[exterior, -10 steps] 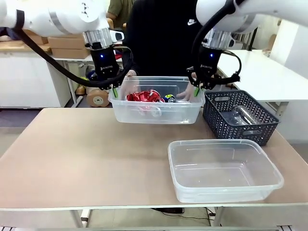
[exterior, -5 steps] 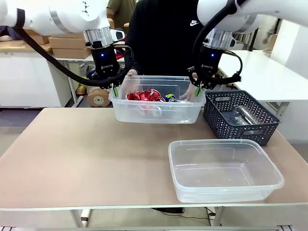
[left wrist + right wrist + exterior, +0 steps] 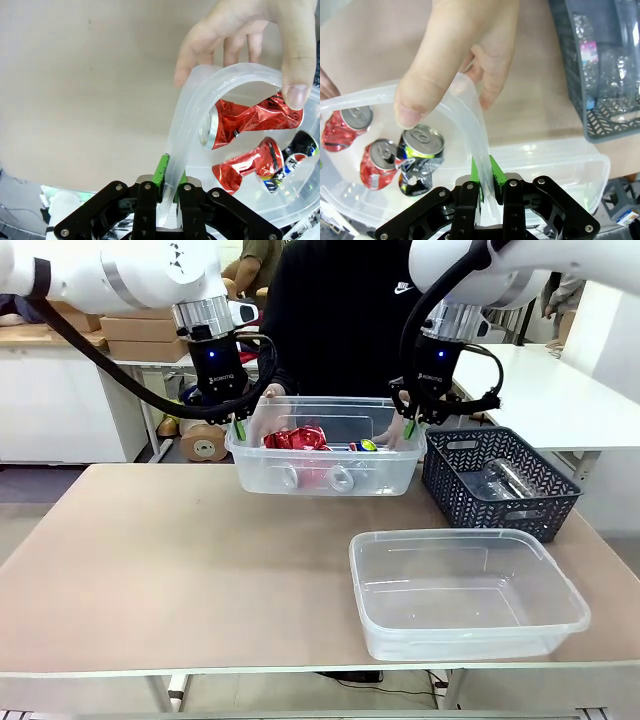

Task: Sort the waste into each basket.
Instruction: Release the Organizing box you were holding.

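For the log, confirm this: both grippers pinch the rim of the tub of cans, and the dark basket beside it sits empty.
One thing is wrong: the dark basket is not empty; clear plastic bottles lie in it, as the right wrist view shows. The rest holds.

The far tub [image 3: 392, 478], held up at 12 o'clock above the table [image 3: 170, 560], is clear, smooth plastic with a glossy lipped rim. The crushed cans [image 3: 250, 117] in it are thin metal, two shiny red and one black with blue and yellow, with bare silver ends, creased and dented. The empty tub [image 3: 460, 642] at 5 o'clock is the same clear, shiny plastic. At 3 o'clock the lattice basket [image 3: 470, 492] is matt blue-grey plastic and holds a clear, crinkled plastic bottle [image 3: 510, 480]. The tabletop is smooth, matt tan. The left gripper [image 3: 169, 176] and right gripper [image 3: 485, 175] are black with a dull sheen; their pads [image 3: 497, 171] are matt green.
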